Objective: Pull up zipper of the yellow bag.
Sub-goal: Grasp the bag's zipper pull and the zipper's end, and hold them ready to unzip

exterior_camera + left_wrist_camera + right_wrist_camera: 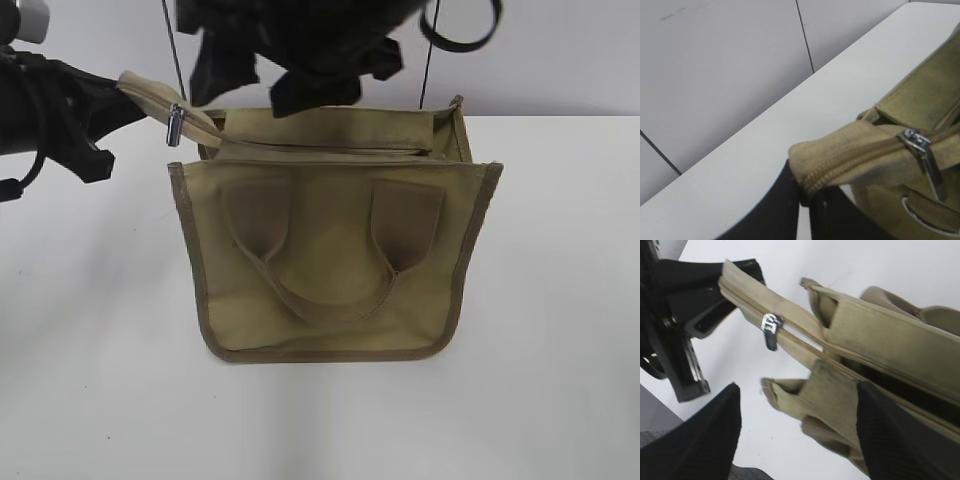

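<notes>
While clamped on the zipper strip's end, left jaws; right jaws wide apart, empty.

open white table around bag, left gripper beside zipper

Bright even light, soft focus (wrist views)

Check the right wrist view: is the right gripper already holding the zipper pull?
No. The zipper pull hangs free on the strip, while the right gripper is open, its fingers apart and above it.
</notes>
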Robot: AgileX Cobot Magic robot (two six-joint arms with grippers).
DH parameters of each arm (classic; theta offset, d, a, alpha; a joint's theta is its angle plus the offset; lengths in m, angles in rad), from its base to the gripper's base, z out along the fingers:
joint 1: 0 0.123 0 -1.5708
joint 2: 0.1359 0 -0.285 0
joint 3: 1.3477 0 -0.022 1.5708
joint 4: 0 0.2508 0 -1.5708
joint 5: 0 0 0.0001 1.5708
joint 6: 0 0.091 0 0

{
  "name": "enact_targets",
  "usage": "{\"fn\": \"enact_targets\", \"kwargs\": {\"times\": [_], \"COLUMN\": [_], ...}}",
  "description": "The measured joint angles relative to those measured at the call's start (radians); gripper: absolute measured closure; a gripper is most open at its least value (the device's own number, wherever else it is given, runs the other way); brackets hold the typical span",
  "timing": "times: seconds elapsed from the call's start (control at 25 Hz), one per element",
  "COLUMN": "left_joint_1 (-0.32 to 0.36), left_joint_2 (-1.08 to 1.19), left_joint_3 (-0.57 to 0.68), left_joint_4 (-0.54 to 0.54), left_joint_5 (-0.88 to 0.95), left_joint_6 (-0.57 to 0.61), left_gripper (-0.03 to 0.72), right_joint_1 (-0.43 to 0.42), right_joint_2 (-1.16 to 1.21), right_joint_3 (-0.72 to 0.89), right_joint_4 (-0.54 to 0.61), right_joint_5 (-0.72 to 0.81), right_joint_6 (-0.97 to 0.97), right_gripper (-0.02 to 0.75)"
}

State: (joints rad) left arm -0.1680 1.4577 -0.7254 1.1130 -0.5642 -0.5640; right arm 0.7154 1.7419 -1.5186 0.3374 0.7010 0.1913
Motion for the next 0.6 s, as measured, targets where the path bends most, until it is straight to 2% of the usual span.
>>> {"fn": "enact_targets", "kwargs": {"times": [0.16,0.28,0.44,0.6], "left_joint_1": [0.000,0.000,0.000,0.000], "left_joint_2": [0.000,0.000,0.000,0.000], "left_joint_3": [0.000,0.000,0.000,0.000], "left_joint_4": [0.007,0.009,0.010,0.011], "left_joint_5": [0.000,0.000,0.000,0.000], "left_joint_6": [0.000,0.000,0.000,0.000], "left_gripper": [0.677,0.677,0.677,0.677], "right_joint_1": [0.035,0.039,0.040,0.040], "right_joint_2": [0.130,0.195,0.228,0.249], "right_joint_3": [-0.189,-0.264,-0.292,-0.295], "right_joint_4": [0.009,0.012,0.039,0.043], "right_joint_5": [0.086,0.128,0.158,0.164], "right_joint_6": [0.039,0.073,0.092,0.123], "right_gripper": [0.281,0.325,0.405,0.425]}}
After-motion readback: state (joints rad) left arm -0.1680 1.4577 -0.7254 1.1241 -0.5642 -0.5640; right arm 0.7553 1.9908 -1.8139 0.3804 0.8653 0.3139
